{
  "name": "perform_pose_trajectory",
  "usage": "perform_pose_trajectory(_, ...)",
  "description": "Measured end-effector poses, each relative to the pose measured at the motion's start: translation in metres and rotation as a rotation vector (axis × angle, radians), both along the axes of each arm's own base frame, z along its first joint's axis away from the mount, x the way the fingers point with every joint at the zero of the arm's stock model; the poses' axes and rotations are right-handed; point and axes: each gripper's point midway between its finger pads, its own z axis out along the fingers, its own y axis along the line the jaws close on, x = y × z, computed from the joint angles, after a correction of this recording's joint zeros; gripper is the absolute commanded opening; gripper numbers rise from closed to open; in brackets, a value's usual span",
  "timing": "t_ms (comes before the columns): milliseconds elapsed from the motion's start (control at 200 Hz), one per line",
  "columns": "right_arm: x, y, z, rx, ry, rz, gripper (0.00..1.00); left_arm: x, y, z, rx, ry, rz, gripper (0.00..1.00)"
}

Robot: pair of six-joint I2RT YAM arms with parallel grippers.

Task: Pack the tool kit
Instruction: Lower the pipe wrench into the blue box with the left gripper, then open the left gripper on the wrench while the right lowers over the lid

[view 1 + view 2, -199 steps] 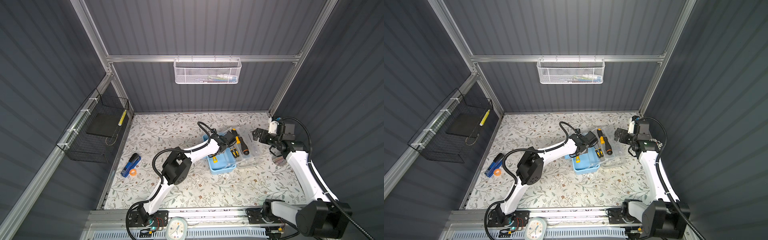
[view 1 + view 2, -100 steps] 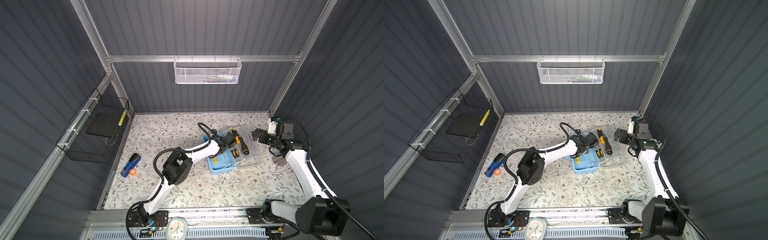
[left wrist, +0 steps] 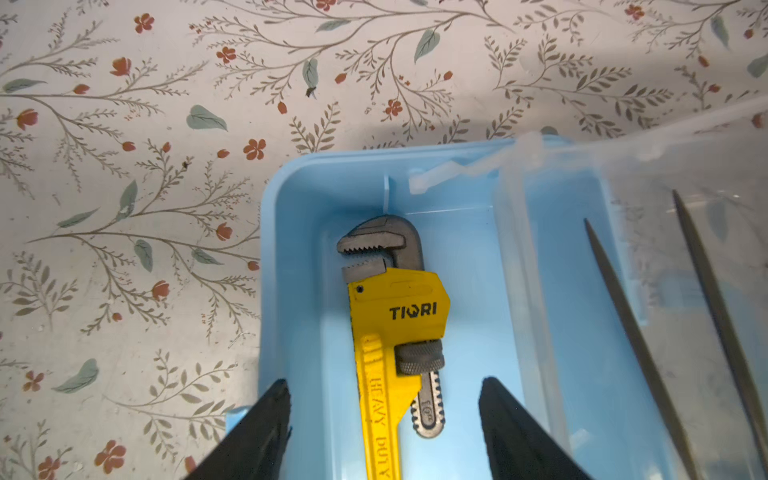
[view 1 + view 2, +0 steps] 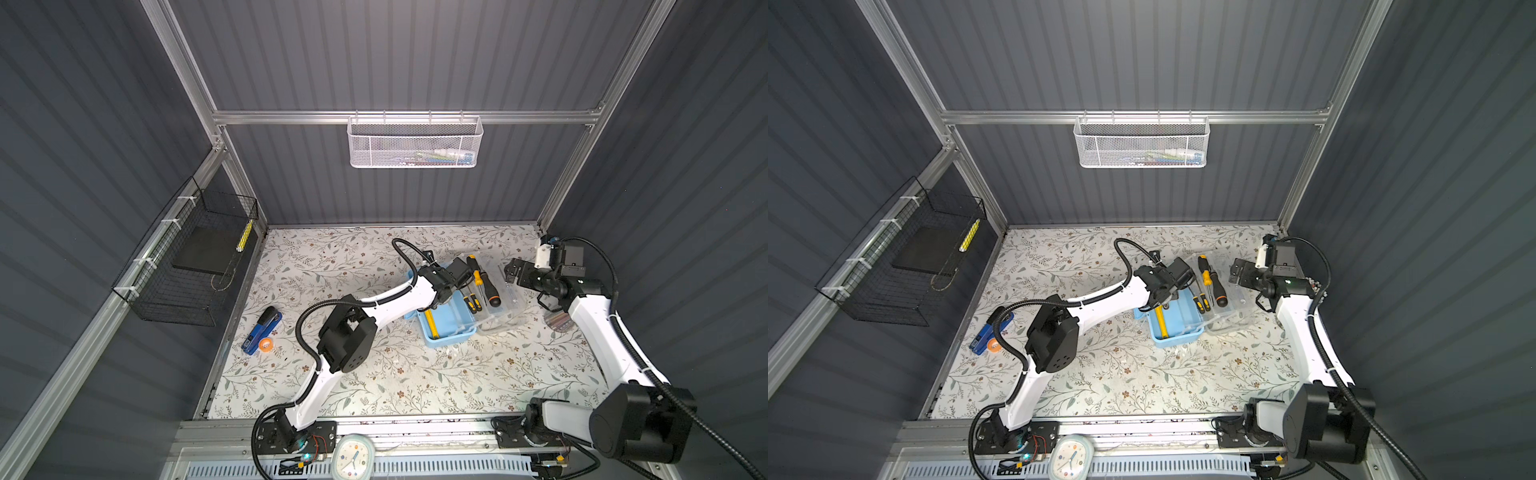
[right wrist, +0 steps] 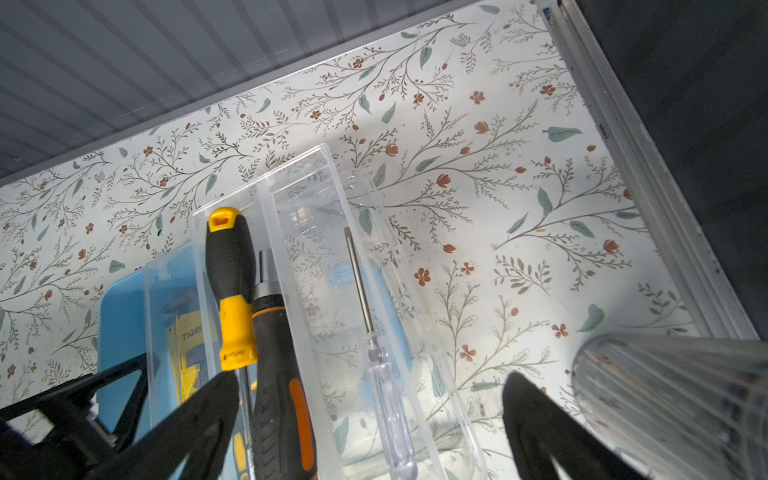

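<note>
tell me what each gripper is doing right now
Left gripper: open, raised above the yellow wrench, not gripping it.
Right gripper: open, empty.

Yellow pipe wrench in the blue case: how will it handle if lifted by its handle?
Probably heavy for its size: the pipe wrench looks cast, with a grey toothed head. Gripped low on the handle it may droop head-first. It lies flat in the blue case, so it likely slides rather than rolls when pushed.

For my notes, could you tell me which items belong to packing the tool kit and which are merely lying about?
Job: blue case, pipe wrench, screwdrivers, clear lid.
Lying about: stapler, tape roll, white mesh basket, black wire basket, clock.
</note>
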Motion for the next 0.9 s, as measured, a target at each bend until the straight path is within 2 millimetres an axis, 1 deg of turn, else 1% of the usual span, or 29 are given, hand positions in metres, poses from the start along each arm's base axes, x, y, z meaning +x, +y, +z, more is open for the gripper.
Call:
perform_pose_trajectory(165,0.003,-0.002,-0.01,0.003,0.026,0.003,0.99,0.0,-0.003,0.026,-0.057,-0.03,-0.006,0.74)
perform_pose_trajectory(275,0.007,-0.006,-0.014,0.023,0.03,0.001,0.99,-0.002,-0.003,0.039,-0.082,-0.036,-0.026,0.74)
perform_pose_trajectory(385,0.012,-0.012,-0.019,0.044,0.027,-0.001,0.95,-0.007,-0.003,0.049,-0.096,-0.036,-0.057,0.74)
perform_pose_trajectory(470,0.016,-0.013,-0.022,0.057,0.027,0.016,0.91,-0.013,-0.001,0.054,-0.101,-0.033,-0.093,0.73)
perform_pose_trajectory(625,0.024,-0.008,-0.026,0.074,0.016,0.058,0.8,-0.023,0.001,0.053,-0.098,-0.009,-0.162,0.74)
perform_pose_trajectory(760,0.029,-0.009,-0.035,0.073,0.027,0.087,0.67,-0.032,0.006,0.04,-0.125,0.044,-0.23,0.75)
perform_pose_trajectory(775,0.029,-0.009,-0.036,0.067,0.028,0.094,0.66,-0.034,0.008,0.037,-0.135,0.057,-0.238,0.76)
perform_pose_trajectory(795,0.03,-0.01,-0.037,0.07,0.031,0.093,0.65,-0.035,0.01,0.035,-0.143,0.069,-0.244,0.83)
perform_pose_trajectory(815,0.031,-0.011,-0.038,0.066,0.033,0.097,0.64,-0.035,0.012,0.032,-0.153,0.08,-0.25,0.87)
perform_pose_trajectory(855,0.034,-0.012,-0.037,0.061,0.033,0.102,0.62,-0.034,0.019,0.028,-0.166,0.098,-0.252,0.88)
perform_pose_trajectory(900,0.036,-0.013,-0.035,0.051,0.033,0.114,0.61,-0.032,0.026,0.025,-0.171,0.111,-0.257,0.86)
